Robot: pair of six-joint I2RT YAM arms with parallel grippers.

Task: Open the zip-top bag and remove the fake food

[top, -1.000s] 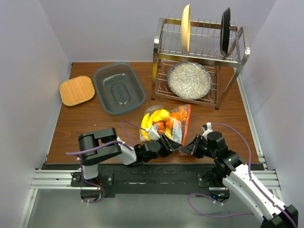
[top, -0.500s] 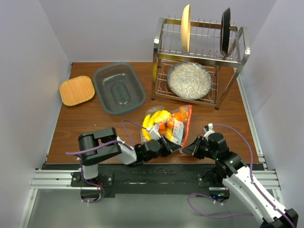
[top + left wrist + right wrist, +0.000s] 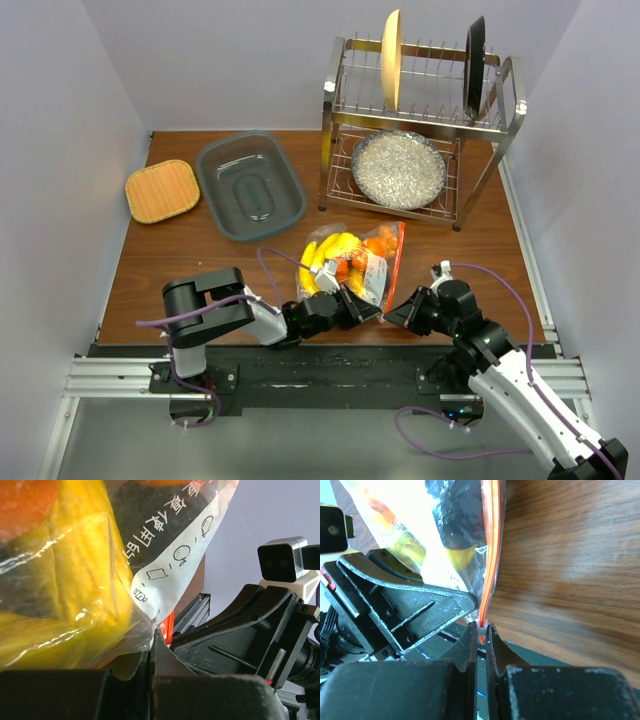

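Top view: bright, even, diffuse light; shadows on the table (image 3: 160, 260) are soft and faint. Left wrist view: the bag (image 3: 65, 580) shows glare streaks at 9 o'clock. Right wrist view: wood grain blurred at 3 o'clock, plastic washed out at 11.

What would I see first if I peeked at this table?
Probably the clear zip-top bag near the front edge of the table, stuffed with bright fake food like yellow bananas and orange pieces. The left gripper and the right gripper both pinch its near corner, the right one on the orange-red zip strip. Behind, a glittery silver plate sparkles on the bottom shelf of the metal dish rack.
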